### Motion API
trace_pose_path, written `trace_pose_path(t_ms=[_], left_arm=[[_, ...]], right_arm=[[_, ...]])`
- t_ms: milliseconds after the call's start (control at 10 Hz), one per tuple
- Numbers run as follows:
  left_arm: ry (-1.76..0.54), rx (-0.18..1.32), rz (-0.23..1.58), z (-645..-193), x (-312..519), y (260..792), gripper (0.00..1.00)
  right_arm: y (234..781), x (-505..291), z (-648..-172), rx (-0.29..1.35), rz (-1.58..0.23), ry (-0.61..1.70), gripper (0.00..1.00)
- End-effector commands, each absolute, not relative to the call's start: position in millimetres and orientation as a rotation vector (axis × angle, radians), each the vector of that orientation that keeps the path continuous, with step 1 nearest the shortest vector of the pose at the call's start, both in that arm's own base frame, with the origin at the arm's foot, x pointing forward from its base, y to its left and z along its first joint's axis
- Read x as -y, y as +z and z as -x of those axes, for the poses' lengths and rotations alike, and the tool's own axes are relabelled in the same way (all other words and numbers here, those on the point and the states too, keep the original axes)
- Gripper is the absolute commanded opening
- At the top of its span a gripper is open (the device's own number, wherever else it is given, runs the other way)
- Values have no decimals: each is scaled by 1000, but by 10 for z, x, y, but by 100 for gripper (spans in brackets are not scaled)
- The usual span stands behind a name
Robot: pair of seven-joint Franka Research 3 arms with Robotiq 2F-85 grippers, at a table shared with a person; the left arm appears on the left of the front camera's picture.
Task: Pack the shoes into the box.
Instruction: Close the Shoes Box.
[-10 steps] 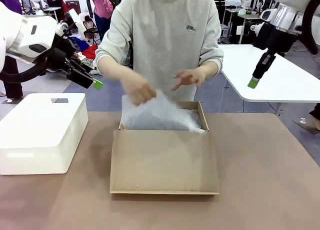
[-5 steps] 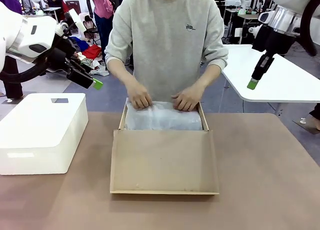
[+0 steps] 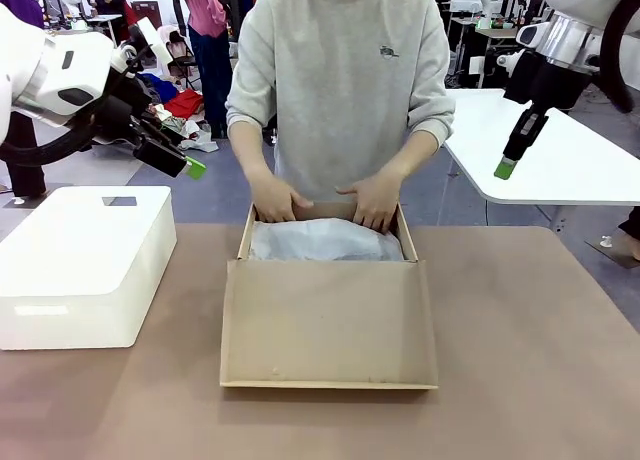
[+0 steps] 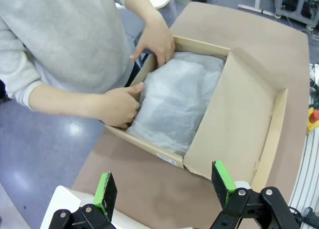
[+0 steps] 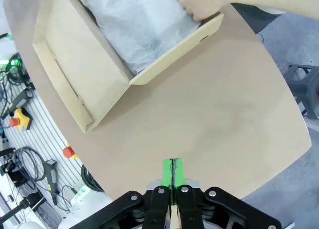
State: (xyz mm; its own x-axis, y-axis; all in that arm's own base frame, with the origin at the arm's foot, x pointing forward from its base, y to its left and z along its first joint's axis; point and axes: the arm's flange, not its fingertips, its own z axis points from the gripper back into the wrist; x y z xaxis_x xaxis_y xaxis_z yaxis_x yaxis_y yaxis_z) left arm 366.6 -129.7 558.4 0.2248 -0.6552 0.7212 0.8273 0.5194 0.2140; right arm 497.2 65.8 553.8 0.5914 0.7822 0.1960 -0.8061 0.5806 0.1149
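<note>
- Box (image 3: 328, 320) sits open before you, white tissue (image 3: 320, 242) inside, person's hands (image 3: 275, 198) pressing it.
- Your left gripper (image 4: 164, 186) gapes wide, empty; right gripper (image 5: 172, 170) is pinched closed, empty.

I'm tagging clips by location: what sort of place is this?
Probably a robotics lab: a white robot arm at the brown table, a yellow-and-red emergency-stop button and black cables beside it, another white table behind.

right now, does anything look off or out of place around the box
Nothing stands out. The box sits square on the table with its flap lid open flat, and the person's hands press the white tissue paper down inside it.
</note>
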Motion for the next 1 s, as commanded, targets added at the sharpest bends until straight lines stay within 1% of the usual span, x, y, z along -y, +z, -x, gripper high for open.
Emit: trace_pose_path(t_ms=[0, 200, 400, 600, 900], left_arm=[[-1036, 866, 247, -3673, 1291, 5583, 100], [-1036, 866, 247, -3673, 1291, 5583, 100], [-1036, 866, 247, -3673, 1291, 5583, 100], [-1036, 866, 247, -3673, 1291, 5583, 100], [-1036, 866, 247, -3673, 1291, 5583, 100]], right_arm=[[5538, -658, -4972, 129, -200, 931, 0], [5416, -562, -4967, 176, -264, 1000, 0], [5288, -430, -4911, 215, -372, 1102, 0], [5159, -326, -4752, 303, -442, 1181, 0], [4904, -238, -4497, 379, -448, 1190, 0]])
